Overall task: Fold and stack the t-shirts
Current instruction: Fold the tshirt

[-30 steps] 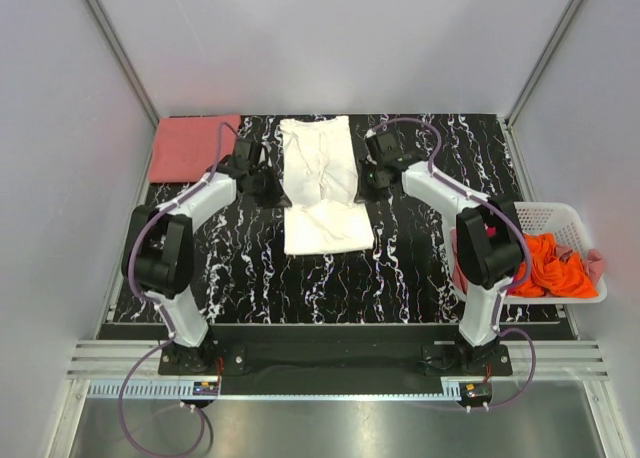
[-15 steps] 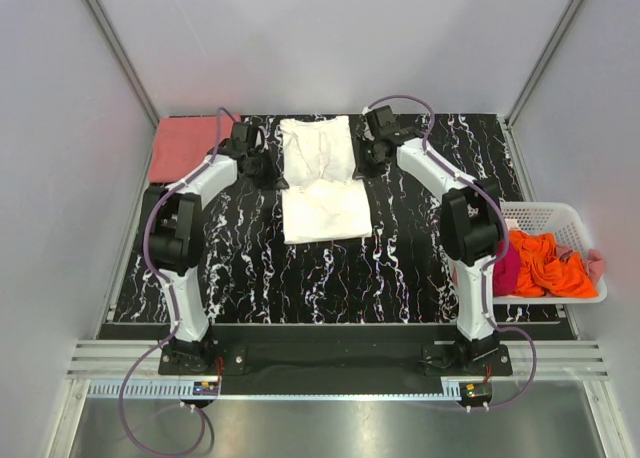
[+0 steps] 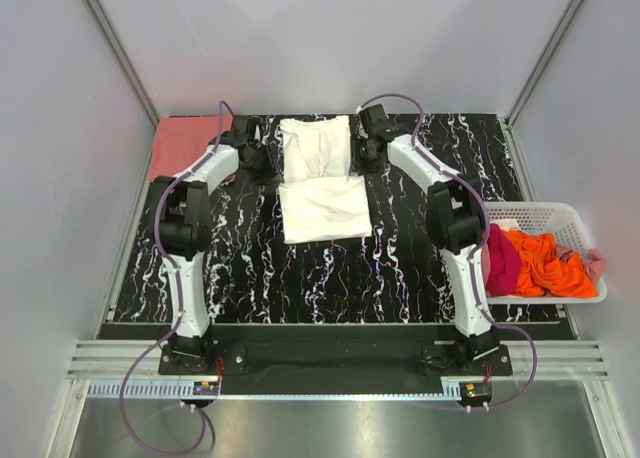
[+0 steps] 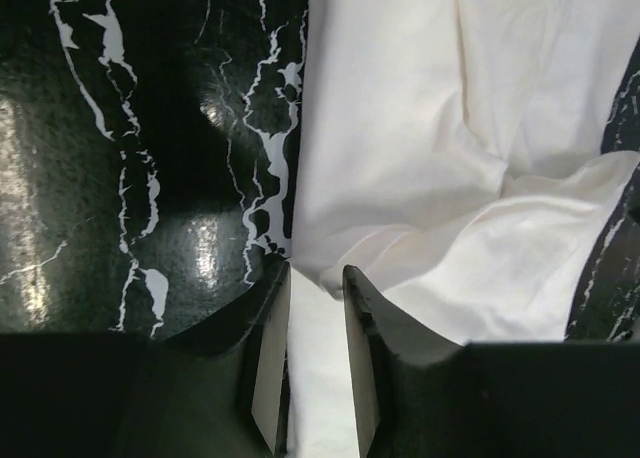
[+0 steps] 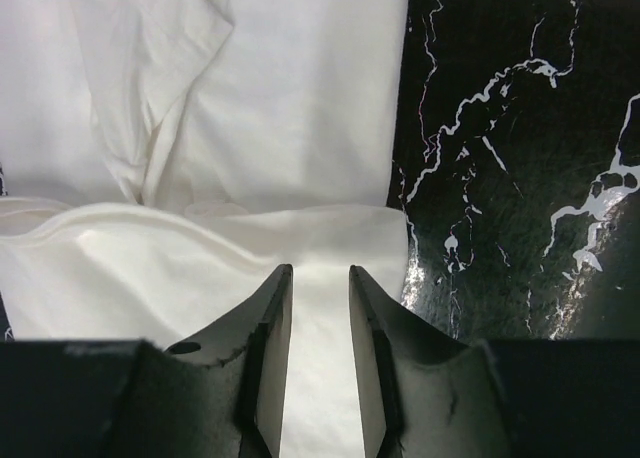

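Close to the bases, both arms rise, then stretch far across the table (image 3: 420,268), wrists turned inward. Left gripper (image 4: 315,278) hangs low, jaws a little apart, clasping nothing; the cream-white t-shirt (image 4: 430,168) lies with its edge right under those fingertips. Right gripper (image 5: 320,278) mirrors it, likewise empty, over the opposite edge. Ahead of both, cloth spreads flat.

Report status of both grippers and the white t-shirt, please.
Left gripper, right gripper: slightly open, at cream-white t-shirt sides. Shirt partly folded, flat on table. Nothing in the way.
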Tool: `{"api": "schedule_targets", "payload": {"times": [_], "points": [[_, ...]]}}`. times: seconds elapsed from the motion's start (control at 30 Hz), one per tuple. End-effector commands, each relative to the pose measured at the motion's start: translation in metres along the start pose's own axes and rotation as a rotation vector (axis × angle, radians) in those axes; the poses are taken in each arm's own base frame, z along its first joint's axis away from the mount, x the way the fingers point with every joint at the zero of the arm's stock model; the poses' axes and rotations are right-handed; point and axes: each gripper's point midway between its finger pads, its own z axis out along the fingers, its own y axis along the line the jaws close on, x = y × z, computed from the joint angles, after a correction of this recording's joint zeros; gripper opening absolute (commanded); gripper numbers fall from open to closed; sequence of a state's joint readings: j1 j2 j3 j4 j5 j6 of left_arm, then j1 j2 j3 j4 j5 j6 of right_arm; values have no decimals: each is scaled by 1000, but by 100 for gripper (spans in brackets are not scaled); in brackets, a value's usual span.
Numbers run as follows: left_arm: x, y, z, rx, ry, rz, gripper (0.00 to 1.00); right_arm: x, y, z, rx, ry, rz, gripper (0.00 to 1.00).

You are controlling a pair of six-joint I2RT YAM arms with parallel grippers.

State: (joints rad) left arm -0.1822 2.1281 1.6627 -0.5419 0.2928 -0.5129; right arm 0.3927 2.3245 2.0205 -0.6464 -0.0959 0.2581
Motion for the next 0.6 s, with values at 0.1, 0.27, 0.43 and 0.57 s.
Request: {"api": "schedule_targets", "payload": {"times": [0.1,0.27,0.43,0.57], "points": [[14,-8,-45,-92,-69,136,33,-29,12,-56,-9,-92,52,36],[45,-28,-50,-19,-51,183,33,-4,26,-63,-75,-40,86,24],[44,-23,-31,-17,-41,160,30,13,28,-45,-91,7,97,14],[40,-11,2,-50,-3,150,29,20,23,-24,-78,31,95,15]]}}
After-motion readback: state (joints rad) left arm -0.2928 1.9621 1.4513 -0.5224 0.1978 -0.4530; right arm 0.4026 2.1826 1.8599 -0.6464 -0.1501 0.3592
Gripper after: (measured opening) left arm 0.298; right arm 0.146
